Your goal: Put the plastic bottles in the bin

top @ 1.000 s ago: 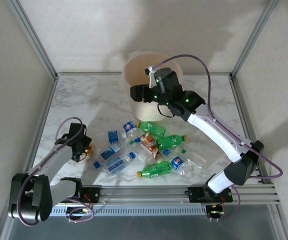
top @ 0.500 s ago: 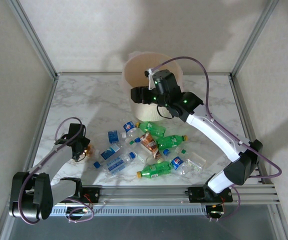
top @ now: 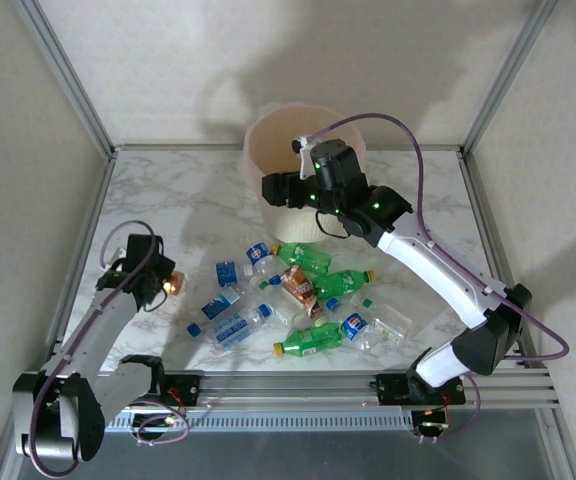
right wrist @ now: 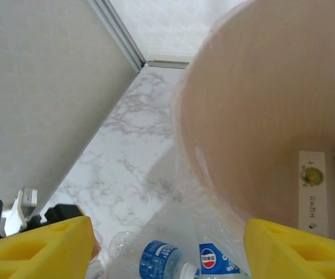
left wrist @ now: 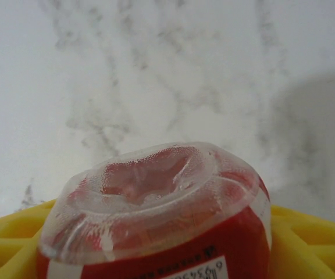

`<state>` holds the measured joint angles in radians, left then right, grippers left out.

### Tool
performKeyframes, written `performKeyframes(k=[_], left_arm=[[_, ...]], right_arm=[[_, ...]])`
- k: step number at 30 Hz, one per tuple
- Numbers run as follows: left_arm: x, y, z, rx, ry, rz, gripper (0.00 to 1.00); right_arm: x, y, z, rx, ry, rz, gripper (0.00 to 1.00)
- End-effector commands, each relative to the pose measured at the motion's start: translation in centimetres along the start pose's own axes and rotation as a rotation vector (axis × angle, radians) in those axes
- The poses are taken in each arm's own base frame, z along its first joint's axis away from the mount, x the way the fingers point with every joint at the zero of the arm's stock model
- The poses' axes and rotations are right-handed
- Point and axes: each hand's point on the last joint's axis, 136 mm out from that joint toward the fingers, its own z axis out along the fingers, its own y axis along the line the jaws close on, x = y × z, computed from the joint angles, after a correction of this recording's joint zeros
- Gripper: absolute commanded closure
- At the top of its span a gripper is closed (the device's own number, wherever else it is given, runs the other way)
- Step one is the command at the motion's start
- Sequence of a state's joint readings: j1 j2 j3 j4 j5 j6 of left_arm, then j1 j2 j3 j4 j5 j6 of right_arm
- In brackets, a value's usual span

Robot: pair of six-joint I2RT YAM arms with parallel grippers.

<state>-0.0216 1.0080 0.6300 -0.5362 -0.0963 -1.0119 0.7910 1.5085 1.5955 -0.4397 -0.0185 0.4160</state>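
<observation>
Left wrist view: the red-labelled bottle (left wrist: 156, 197) sits clamped between my left fingers (left wrist: 313, 244), long axis along them, dented base pointing out toward the worktop (left wrist: 156, 70). Top external places it left of the bottle pile (top: 298, 290). Right wrist shows my right fingers (right wrist: 39, 244) spread wide, empty, at the bin (right wrist: 260, 116) rim.

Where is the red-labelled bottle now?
The red-labelled bottle is held between the left arm's jaws at the left side of the table, just left of the loose bottles.
</observation>
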Motion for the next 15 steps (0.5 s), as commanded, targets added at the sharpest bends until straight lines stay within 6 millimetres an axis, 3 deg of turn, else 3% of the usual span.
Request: performKeyframes(k=[1,4,8,12,15], left_arm=[[-1.3,-2.2,-2.2,0.061,0.001,0.013,0.34],[-2.3,-6.0,-4.2,0.176,0.014,0.024,0.34],[-3.3,-12.9,-8.2,0.406,0.035,0.050,0.35],[-2.3,-20.4,-13.2,0.661,0.077,0.131,0.34],[-0.8,-24.8,-16.8,0.812,0.115,0.194,0.34]], right_arm=[[0.3,2.4,-0.1,-0.121,0.015,0.015,0.30],[1.0,4.2,0.2,-0.231,0.058,0.016,0.27],[2.0,5.7,0.8,-0.322,0.110,0.020,0.25],[2.6,7.1,1.2,-0.377,0.146,0.017,0.18],[2.4,7.9,1.1,-0.385,0.136,-0.001,0.14]])
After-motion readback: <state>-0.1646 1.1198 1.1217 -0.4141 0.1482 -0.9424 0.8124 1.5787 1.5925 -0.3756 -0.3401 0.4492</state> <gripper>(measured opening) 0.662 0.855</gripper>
